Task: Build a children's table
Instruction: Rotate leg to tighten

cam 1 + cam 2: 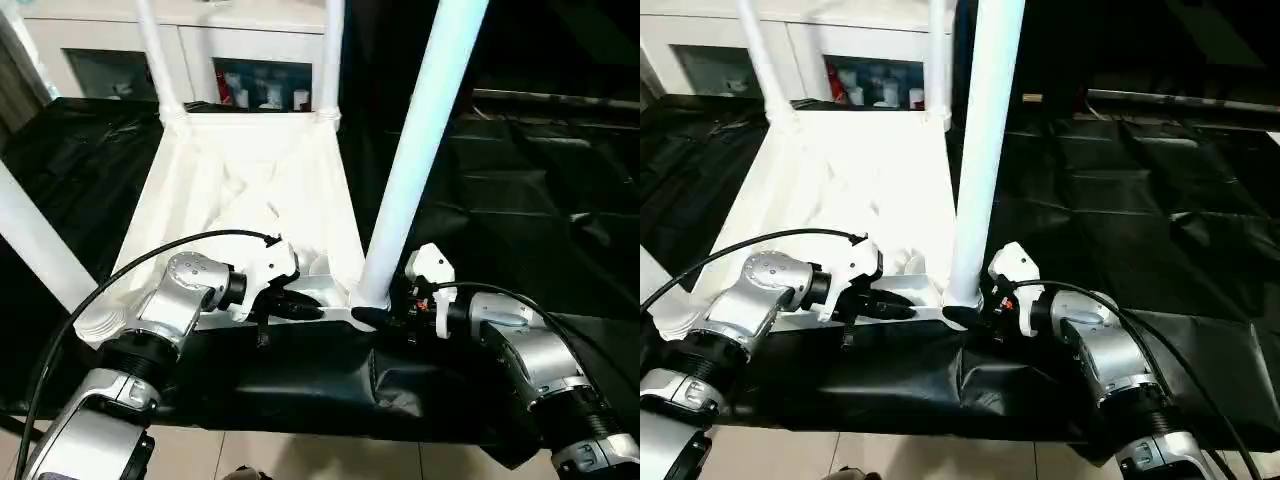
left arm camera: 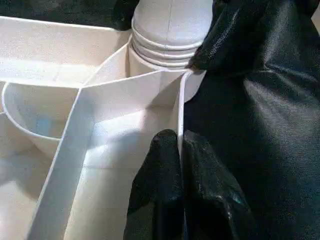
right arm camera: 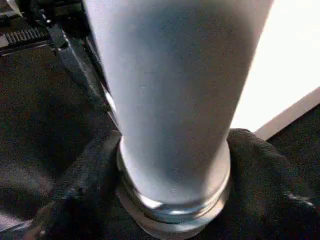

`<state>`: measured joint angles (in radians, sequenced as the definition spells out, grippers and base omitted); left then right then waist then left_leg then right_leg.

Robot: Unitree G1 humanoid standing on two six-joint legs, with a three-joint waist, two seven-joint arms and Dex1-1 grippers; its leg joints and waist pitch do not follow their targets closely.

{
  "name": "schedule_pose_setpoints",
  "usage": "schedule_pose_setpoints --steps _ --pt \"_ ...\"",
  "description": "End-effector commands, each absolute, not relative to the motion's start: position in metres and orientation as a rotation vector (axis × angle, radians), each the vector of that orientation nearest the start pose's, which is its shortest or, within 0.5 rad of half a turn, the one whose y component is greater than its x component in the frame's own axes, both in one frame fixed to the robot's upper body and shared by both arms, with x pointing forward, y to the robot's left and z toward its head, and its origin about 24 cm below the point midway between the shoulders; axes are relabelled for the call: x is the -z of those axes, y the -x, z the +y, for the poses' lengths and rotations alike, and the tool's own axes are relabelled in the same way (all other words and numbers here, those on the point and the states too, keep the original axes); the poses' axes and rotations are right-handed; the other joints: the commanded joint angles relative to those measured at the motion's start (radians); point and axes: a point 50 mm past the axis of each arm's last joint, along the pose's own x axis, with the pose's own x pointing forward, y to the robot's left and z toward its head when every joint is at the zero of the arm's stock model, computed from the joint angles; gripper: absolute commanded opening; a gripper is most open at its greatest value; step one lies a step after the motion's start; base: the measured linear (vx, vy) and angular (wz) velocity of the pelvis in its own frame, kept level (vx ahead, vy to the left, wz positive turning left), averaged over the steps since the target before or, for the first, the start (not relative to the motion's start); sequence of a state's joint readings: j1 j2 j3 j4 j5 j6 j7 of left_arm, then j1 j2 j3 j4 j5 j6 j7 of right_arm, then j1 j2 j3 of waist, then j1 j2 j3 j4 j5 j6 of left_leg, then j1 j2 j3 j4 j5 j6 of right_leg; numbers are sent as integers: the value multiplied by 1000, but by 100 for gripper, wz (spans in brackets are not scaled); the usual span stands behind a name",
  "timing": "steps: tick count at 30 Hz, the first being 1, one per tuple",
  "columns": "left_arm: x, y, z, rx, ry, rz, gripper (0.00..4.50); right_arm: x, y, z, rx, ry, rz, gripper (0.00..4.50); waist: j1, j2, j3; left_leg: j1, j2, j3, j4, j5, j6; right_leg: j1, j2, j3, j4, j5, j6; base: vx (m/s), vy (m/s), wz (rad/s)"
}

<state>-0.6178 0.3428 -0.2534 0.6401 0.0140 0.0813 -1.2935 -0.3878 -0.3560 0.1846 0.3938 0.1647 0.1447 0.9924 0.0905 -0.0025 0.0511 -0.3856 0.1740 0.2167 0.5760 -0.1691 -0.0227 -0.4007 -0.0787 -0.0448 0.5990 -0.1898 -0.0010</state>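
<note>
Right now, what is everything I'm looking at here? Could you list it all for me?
tabletop: one, white, upside down on the black sheet.
legs: four, white, standing in the tabletop's corner sockets.
black sheet: one, spread under the tabletop.
cabinet: one, white with glass doors, behind the tabletop.
left gripper: black fingers, shut on the tabletop's near rim.
right gripper: black fingers, around the base of the near right leg.

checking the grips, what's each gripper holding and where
Left gripper pinches the tabletop by its near edge wall. Right gripper wraps the near leg's base.
</note>
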Motion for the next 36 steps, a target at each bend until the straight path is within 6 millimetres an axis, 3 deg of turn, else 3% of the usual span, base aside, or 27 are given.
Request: schedule_pose_setpoints --steps 1,5,6,8,10,11,12,14,15,17,20,23,24,27,28,33,36 --pt "-47 -309 124 1470 -301 454 0 -42 -294 -147 -1087 137 311 305 3 -7 -66 25 64 -31 -55 -165 59 44 -74 40 -57 -113 -253 0 0 0" --pt "-46 -310 123 1451 -311 456 0 -40 -296 -147 -1050 124 311 281 2 -8 -67 25 64 -32 -54 -172 56 44 -74 39 -57 -115 -255 0 0 0" --pt "-41 -317 118 1357 -344 460 0 -32 -304 -147 -897 113 313 278 1 -7 -66 24 64 -32 -54 -172 54 42 -75 40 -57 -117 -255 0 0 0" --pt "-38 -322 112 1283 -352 448 0 -26 -309 -144 -792 101 322 276 -8 -9 -61 27 61 -35 -58 -213 28 38 -78 41 -69 -186 -248 0 0 0" --pt "-36 -329 98 1190 -340 438 0 -18 -316 -137 -628 57 337 275 -18 -9 -57 29 60 -38 -63 -264 -3 33 -77 41 -76 -287 -222 0 0 0" --pt "-34 -332 89 1139 -335 434 0 -15 -320 -132 -517 23 344 274 -26 -11 -53 34 57 -44 -64 -326 -27 29 -79 41 -87 -400 -193 0 0 0" --pt "-34 -333 86 1121 -333 434 0 -14 -322 -131 -485 15 347 274 -29 -11 -53 36 58 -45 -64 -337 -32 27 -80 41 -89 -423 -183 0 0 0" --pt "-32 -337 70 1041 -326 438 0 -12 -328 -123 -355 -17 361 273 -37 -7 -54 40 58 -48 -65 -372 -41 20 -78 43 -93 -447 -166 0 0 0" --pt "-32 -338 68 1033 -325 439 0 -12 -329 -121 -344 -20 363 273 -38 -9 -53 38 57 -48 -67 -369 -41 22 -77 42 -95 -446 -162 0 0 0" --pt "-30 -337 51 1013 -339 441 0 -13 -335 -110 -282 -15 362 273 -37 -7 -56 37 57 -47 -67 -355 -35 23 -75 44 -93 -397 -164 0 0 0" --pt "-30 -334 40 1047 -357 425 0 -19 -341 -99 -283 -1 329 273 -36 -6 -60 32 54 -44 -64 -326 -18 27 -76 45 -89 -330 -174 0 0 0" --pt "-31 -335 42 1056 -360 410 0 -23 -342 -97 -314 -34 298 273 -34 -7 -61 28 54 -42 -63 -303 -1 32 -74 45 -85 -281 -183 0 0 0" --pt "-32 -335 43 1057 -359 407 0 -25 -342 -97 -326 -42 289 328 -33 -6 -60 28 54 -41 -63 -303 6 33 -75 45 -85 -279 -185 0 0 0" --pt "-33 -337 51 1063 -363 403 0 -30 -342 -98 -368 -75 247 350 -32 -6 -60 28 55 -42 -63 -303 14 34 -75 44 -86 -294 -183 0 0 0" --pt "-34 -339 61 1071 -372 403 0 -35 -343 -104 -421 -62 216 358 -31 -1 -61 28 55 -43 -63 -302 14 34 -76 44 -86 -292 -185 0 0 0" --pt "-40 -340 86 1140 -380 394 0 -43 -329 -116 -767 11 234 396 -26 1 -61 22 58 -42 -62 -282 39 41 -74 42 -81 -239 -202 0 0 0" --pt "-42 -339 92 1175 -385 385 0 -45 -323 -122 -844 53 243 432 -22 2 -63 22 60 -43 -61 -257 44 44 -73 40 -75 -195 -214 0 0 0"
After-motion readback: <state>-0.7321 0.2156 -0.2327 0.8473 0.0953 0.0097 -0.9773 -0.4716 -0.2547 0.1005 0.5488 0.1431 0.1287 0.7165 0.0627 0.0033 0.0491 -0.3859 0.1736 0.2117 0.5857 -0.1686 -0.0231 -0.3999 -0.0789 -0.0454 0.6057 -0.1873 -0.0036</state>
